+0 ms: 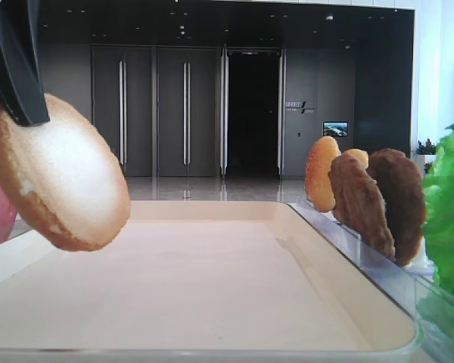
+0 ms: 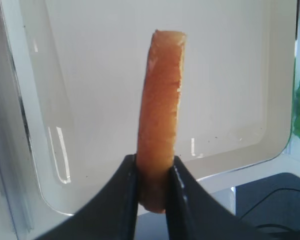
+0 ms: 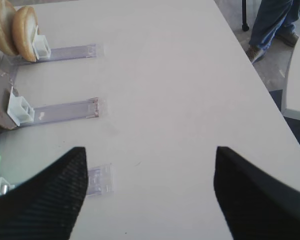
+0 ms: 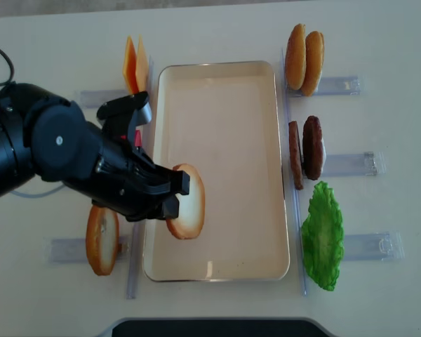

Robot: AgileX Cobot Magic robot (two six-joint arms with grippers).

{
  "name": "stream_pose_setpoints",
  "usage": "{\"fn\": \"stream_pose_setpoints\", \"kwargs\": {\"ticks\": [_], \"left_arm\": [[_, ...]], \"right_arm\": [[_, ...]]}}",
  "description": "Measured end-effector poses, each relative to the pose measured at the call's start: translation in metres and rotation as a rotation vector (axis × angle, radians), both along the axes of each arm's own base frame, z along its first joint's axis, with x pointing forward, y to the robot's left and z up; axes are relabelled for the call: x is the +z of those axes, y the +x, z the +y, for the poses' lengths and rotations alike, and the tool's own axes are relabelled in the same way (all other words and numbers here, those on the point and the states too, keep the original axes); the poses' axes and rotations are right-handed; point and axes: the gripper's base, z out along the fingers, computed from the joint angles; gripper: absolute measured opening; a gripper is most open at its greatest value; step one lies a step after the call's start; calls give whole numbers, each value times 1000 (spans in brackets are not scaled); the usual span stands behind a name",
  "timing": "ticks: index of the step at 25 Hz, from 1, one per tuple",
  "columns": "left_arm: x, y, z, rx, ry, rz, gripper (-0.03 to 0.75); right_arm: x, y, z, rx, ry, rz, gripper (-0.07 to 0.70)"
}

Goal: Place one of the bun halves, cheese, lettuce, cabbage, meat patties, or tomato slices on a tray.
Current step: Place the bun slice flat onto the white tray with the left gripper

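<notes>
Left jaws clamp bun half (image 4: 188,202) above tray (image 4: 224,70).

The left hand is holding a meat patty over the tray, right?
Not a patty. The left hand holds a bun half over the tray, as the realsense high view shows; the patties stand in their rack beside the tray.

One tray (image 4: 217,70). Four bun halves: one (image 4: 189,200) over the tray, one (image 4: 102,240) left, two (image 4: 304,60) upper right. Two patties (image 4: 306,151). Two cheese slices (image 4: 132,64). One lettuce leaf (image 4: 323,235). Six clear stands (image 4: 340,86).
</notes>
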Motion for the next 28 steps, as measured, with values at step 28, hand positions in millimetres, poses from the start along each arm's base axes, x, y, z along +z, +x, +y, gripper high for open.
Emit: {"fn": "stream_pose_setpoints", "kwargs": {"ticks": [28], "left_arm": [[-78,23,25,-77,-441,81,113]], "right_arm": [[0,0,0,0,0,0,531]]}}
